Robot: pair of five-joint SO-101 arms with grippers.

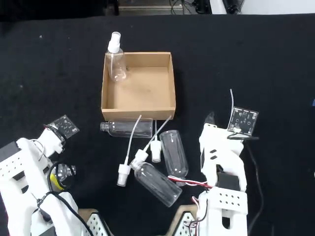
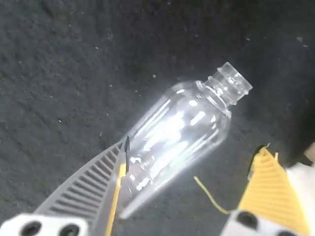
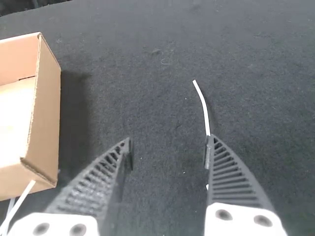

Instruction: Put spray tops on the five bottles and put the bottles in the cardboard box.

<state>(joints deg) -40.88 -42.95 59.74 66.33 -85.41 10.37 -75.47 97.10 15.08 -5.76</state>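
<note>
Grasp of capless bottle [image 2: 182, 132] judged in hand | bottle is bracketed by left gripper [image 2: 194, 147], jaws wide, one finger touching, nothing clamped, well apart from cardboard box [image 1: 138, 113] | mid-body closure advised, neck left free | right gripper [image 3: 168, 141] spread, empty.

Across the whole table [image 1: 29, 29], a matte black cloth [image 1: 256, 59], flecked with pale lint and fuzzy up close. Beyond its far edge, a thin strip of room: a grey patch [image 1: 147, 6], dark cables [image 1: 189, 6] lying across it, a white surface [image 1: 275, 5] at the far right corner. Lit evenly, with soft shadows. At the right edge of the cloth, a small touch of blue [image 1: 313, 102].
</note>
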